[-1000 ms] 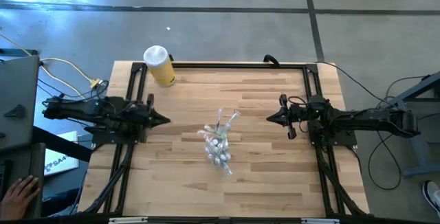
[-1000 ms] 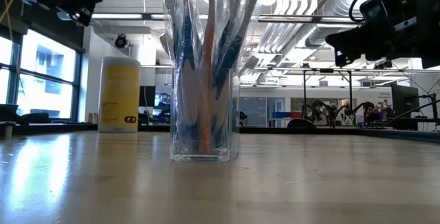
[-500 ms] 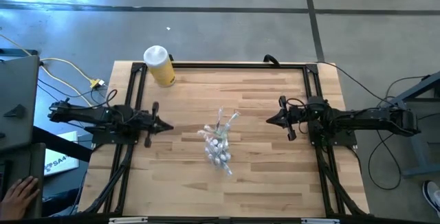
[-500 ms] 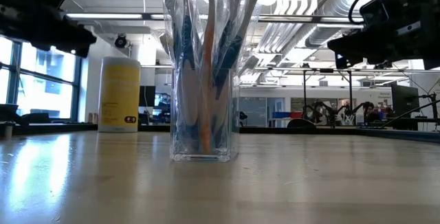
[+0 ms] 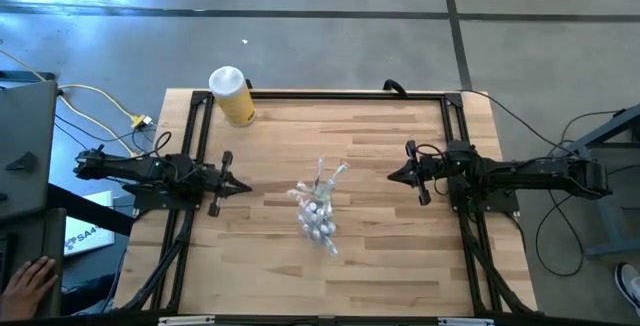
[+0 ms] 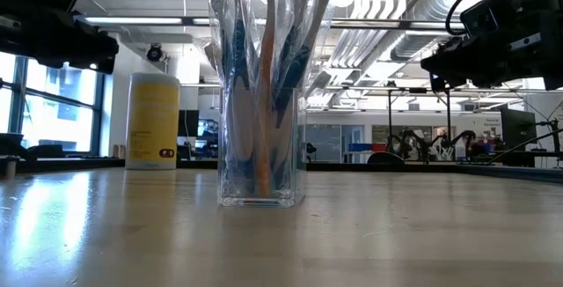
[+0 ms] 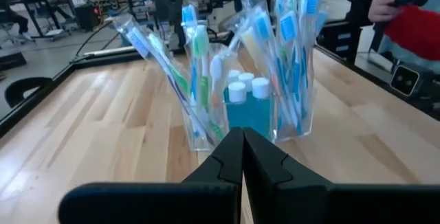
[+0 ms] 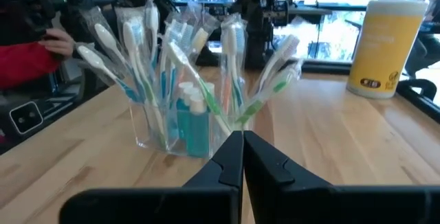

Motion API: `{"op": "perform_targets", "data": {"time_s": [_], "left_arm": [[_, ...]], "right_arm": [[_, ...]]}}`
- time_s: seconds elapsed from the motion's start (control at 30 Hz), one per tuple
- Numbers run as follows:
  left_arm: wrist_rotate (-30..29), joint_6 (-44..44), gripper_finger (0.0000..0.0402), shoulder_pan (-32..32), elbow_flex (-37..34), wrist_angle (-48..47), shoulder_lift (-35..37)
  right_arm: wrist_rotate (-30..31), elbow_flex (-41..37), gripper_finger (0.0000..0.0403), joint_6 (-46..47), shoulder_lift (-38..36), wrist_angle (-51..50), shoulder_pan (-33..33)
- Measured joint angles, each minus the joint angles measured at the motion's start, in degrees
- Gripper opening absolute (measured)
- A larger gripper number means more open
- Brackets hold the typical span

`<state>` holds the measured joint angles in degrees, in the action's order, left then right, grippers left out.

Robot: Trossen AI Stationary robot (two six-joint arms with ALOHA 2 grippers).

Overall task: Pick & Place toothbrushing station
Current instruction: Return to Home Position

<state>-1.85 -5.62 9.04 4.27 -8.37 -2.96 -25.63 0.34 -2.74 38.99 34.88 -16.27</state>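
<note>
The cup (image 6: 258, 159) stands upright on the table (image 5: 390, 261), near its middle and toward the front edge, closest of all to the low camera. It is clear plastic and crammed with wrapped toothbrushes (image 7: 194, 52) that fan out above its rim, blue, green, orange and white among them. Teal white-capped tubes (image 7: 249, 117) stand in the middle of the cup, between the brushes. Nothing touches the cup, and no brush or tube lies loose on the wood around it.

A little farther back, the two arms lie low and stretched toward each other, one from each side, with the cup between them and somewhat forward of their line. The left gripper (image 5: 241, 187) sits over the left part of the table, well apart from the cup and pointing inward. Its fingers (image 7: 230, 159) are pressed together tip to tip and hold nothing. The right gripper (image 5: 394, 175) mirrors it on the right, also well apart from the cup. Its fingers (image 8: 230, 159) are likewise pressed together and empty. In the low view both arms hang above the table top, at the upper corners.

Farther still, a yellow bottle (image 5: 232, 96) with a white cap stands upright at the far left corner of the table, well away from the cup and from both grippers.

Beyond the table, a person in a red sleeve (image 7: 421, 31) shows to one side, and a hand (image 5: 25, 281) rests off the table at the near left. The room behind is a workshop with windows, ceiling pipes and benches.
</note>
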Motion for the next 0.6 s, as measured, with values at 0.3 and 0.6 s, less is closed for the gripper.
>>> {"op": "perform_targets", "data": {"time_s": [0.3,0.6], "left_arm": [[-0.06,-0.13,0.0000,0.00,-0.08,-0.41,0.06],[-0.21,-0.12,0.0000,-0.02,-0.15,-0.16,0.06]], "right_arm": [[0.36,0.00,0.0003,-0.24,-3.45,-4.73,0.00],[0.22,-0.02,0.0003,-0.09,-3.19,-5.02,0.00]]}}
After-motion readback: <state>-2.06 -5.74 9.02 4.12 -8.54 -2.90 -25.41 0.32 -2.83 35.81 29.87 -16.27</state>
